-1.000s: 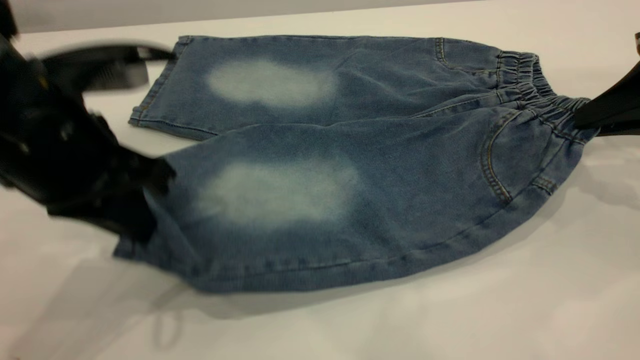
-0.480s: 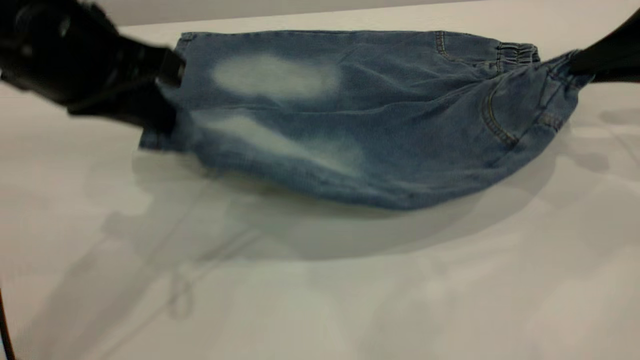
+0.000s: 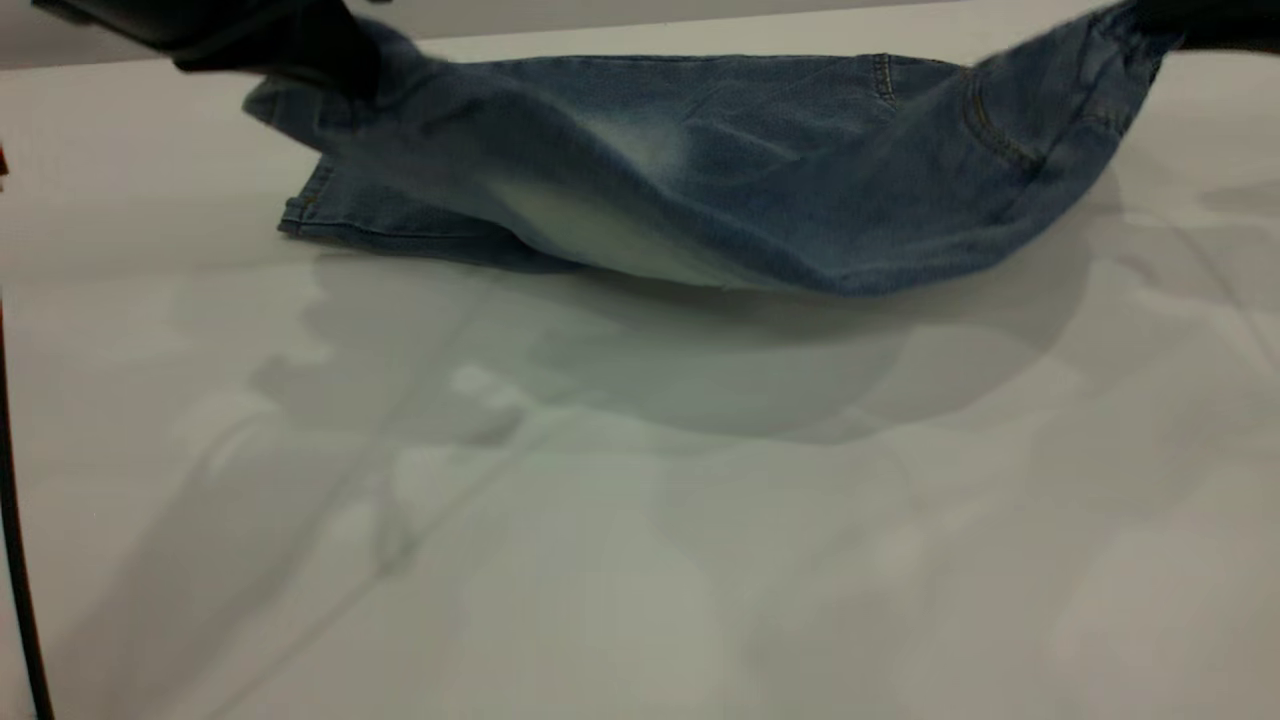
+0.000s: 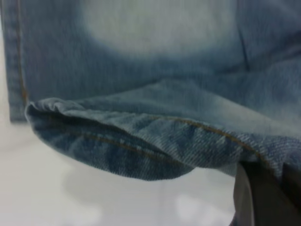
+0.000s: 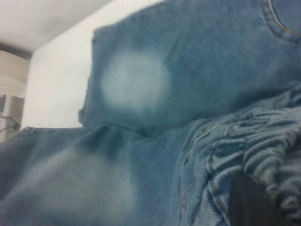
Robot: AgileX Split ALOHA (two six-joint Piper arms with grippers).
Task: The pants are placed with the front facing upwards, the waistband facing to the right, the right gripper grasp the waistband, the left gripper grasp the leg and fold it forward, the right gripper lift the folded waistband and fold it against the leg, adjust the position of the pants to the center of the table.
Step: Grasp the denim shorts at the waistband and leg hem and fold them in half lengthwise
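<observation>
The blue denim pants (image 3: 760, 170) hang between both grippers above the white table (image 3: 640, 560). The near leg is raised and draped over the far leg, whose hem (image 3: 300, 215) still lies on the table. At the far left my left gripper (image 3: 330, 50) is shut on the leg; the left wrist view shows the stitched leg hem (image 4: 141, 146) held by a dark finger (image 4: 263, 197). At the far right my right gripper (image 3: 1170, 20) is shut on the waistband (image 5: 273, 141), and its dark finger (image 5: 249, 202) shows under the gathered cloth.
A thin black cable (image 3: 15, 560) runs down the left edge. The table's far edge (image 3: 700, 22) lies just behind the pants. Broad bare tabletop stretches in front of them, with the arms' shadows on it.
Both grippers have risen and moved toward the table's far side. The near leg and waist left the table and now drape over the far leg.
</observation>
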